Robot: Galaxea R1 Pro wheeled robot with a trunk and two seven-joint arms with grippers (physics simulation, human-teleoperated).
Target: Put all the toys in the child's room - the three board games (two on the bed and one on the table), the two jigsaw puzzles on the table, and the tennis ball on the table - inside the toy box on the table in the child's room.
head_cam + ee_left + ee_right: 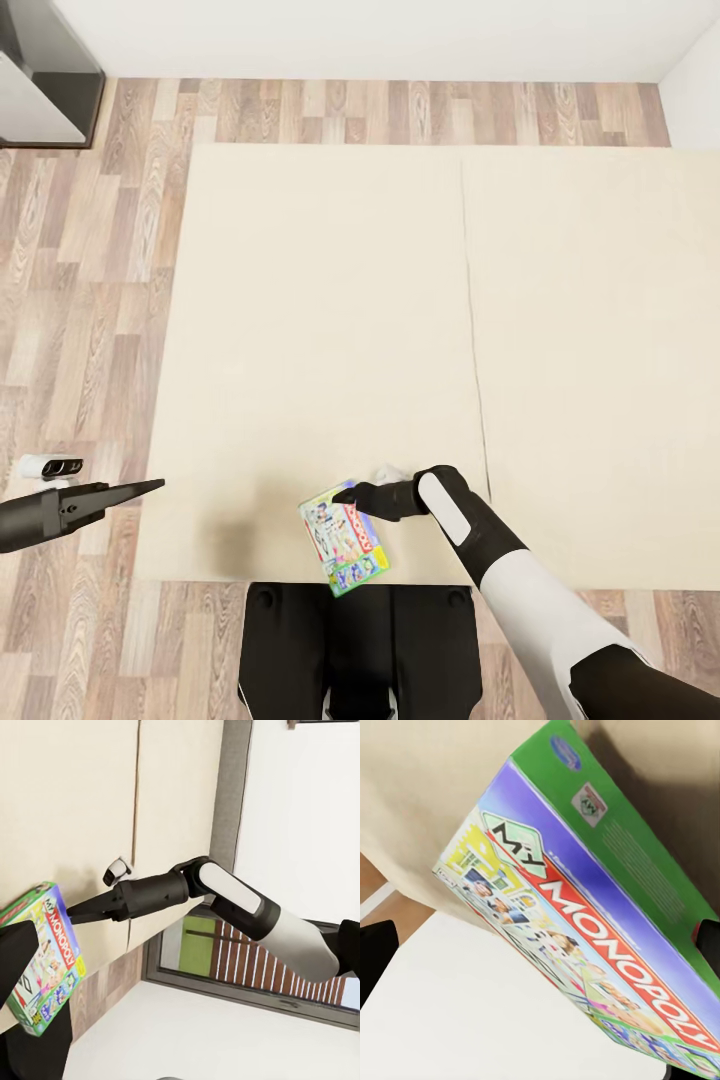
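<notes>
One of the board games, a white Monopoly box (345,537) with a colourful border, is raised above the near edge of the bed's beige mattress (320,300), one corner past the edge. My right gripper (345,492) is at the box's far end and open. In the right wrist view the box (585,915) spans the gap between the fingers; one finger (706,937) is against its green side, the other stands clear. The left wrist view shows the right gripper's tip (73,915) touching the box (45,960). My left gripper (150,487) hovers open over the floor left of the bed.
Wood-plank floor (90,300) runs along the bed's left side and far end, up to a white wall. A dark cabinet (40,80) stands at the far left corner. My own dark base (360,650) is against the bed's near edge. A dark-framed window (225,960) shows in the left wrist view.
</notes>
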